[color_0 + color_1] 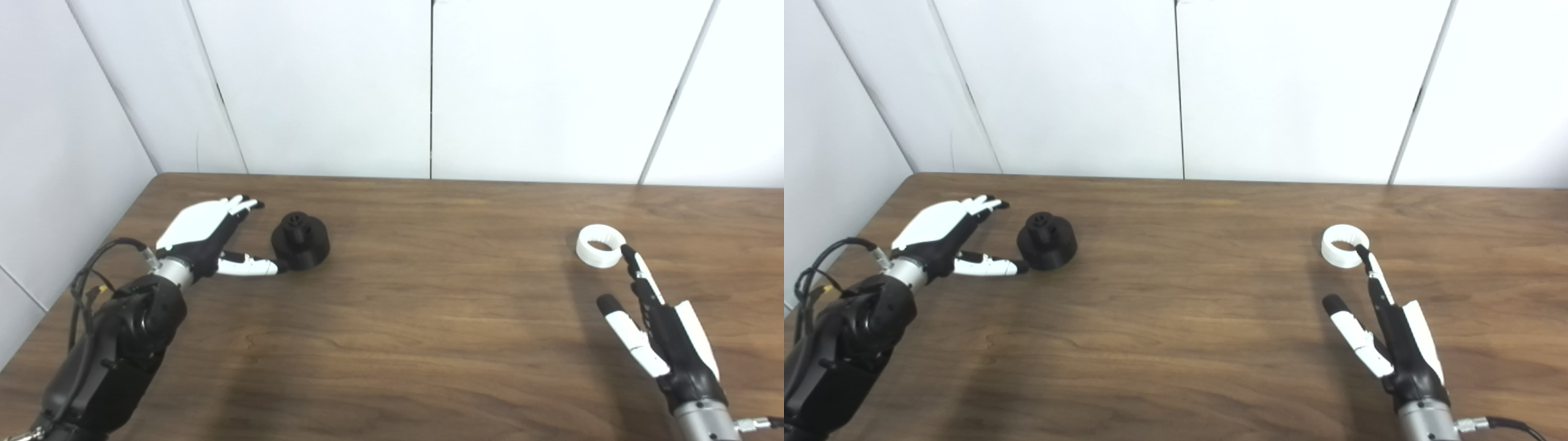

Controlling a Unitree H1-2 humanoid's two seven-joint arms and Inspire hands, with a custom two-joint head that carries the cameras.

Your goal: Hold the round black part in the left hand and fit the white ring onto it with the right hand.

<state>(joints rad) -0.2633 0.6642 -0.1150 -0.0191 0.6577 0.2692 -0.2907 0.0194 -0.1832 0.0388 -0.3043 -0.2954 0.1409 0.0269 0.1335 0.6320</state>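
Note:
The round black part [301,241] stands on the wooden table [429,318] at the left, with a small knob on top. My left hand [211,236] is open just left of it, thumb tip touching or nearly touching its base, fingers stretched past its far-left side. The white ring [601,245] lies flat on the table at the right. My right hand [658,324] is open just in front of the ring, fingers pointing at it, a fingertip [627,251] at its near-right rim. Neither hand holds anything.
White wall panels [429,86] close the table's back edge and the left side. The table's left edge runs close to my left arm [110,349]. Bare wood lies between the two parts.

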